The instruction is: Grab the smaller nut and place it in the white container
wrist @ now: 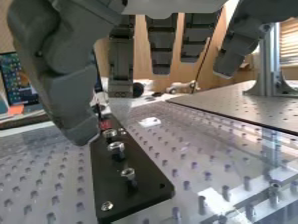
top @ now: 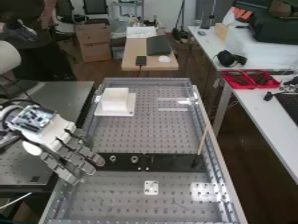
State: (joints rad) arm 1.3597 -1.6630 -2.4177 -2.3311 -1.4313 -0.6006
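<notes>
The fingers (top: 63,171) are apart, near the 9 o'clock end of the black bar (top: 174,162) in the high view. The smaller nut (wrist: 128,173) stands on that bar. The white box (top: 115,102) is at 1 o'clock from the fingers.

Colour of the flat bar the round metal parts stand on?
Black; the bar shows best in the wrist view.
</notes>
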